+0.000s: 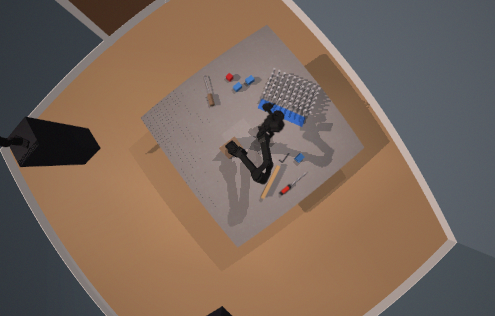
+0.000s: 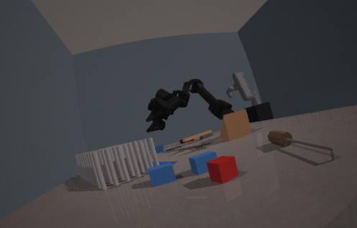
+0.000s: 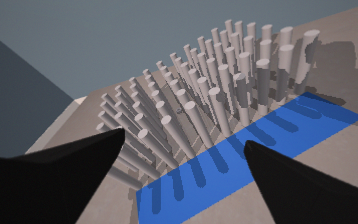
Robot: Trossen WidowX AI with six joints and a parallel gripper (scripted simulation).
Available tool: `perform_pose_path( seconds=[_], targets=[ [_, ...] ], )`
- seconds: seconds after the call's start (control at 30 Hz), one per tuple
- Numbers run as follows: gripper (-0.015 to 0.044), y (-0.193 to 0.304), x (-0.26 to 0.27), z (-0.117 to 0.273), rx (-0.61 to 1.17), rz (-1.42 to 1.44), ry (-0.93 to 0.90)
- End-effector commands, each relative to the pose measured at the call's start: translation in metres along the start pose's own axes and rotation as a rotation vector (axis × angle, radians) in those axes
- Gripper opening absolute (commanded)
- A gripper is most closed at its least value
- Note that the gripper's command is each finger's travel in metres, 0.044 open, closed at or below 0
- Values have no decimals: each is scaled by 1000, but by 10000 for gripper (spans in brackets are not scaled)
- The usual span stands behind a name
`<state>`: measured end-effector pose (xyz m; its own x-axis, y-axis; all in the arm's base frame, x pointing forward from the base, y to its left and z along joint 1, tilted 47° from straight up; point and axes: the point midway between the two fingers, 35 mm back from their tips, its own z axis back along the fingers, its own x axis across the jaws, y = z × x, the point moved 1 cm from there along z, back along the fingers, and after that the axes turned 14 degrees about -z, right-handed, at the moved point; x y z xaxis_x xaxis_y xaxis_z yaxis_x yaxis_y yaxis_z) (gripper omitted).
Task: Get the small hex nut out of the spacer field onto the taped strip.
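Observation:
The metal spacers (image 1: 292,90) (image 3: 221,113) stand upright in rows. A tiny grey shape (image 3: 179,110), seemingly the nut, lies deep between them in the wrist view. The blue taped strip (image 3: 210,192) (image 2: 165,162) lies along their front. My gripper (image 3: 184,139) (image 2: 148,125) is open and empty, raised above the strip side of the field, touching nothing. A hooked tool with a brown handle (image 1: 210,100) (image 2: 280,138) lies apart from the field. A wooden stick (image 1: 270,182), a red-handled screwdriver (image 1: 285,190) and a small dark bent key (image 1: 284,159) lie on the other side.
A red block (image 1: 229,77) (image 2: 222,169) and two blue blocks (image 1: 237,87) (image 2: 203,162) sit between the hooked tool and the spacers. Another blue block (image 1: 299,157) (image 2: 159,148) sits near the bent key. An orange-brown wedge (image 2: 236,125) stands by the arm's base.

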<state>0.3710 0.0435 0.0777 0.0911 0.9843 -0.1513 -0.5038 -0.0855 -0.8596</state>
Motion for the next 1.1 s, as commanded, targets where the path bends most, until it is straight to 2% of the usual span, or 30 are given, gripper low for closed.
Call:
perform_pose_path(
  seconds=[0.0,1.0,1.07],
  targets=[
    [440,4,0,0,10,23,10],
    [440,4,0,0,10,23,10],
    [440,7,11,-2,30,103,-14]
  ],
)
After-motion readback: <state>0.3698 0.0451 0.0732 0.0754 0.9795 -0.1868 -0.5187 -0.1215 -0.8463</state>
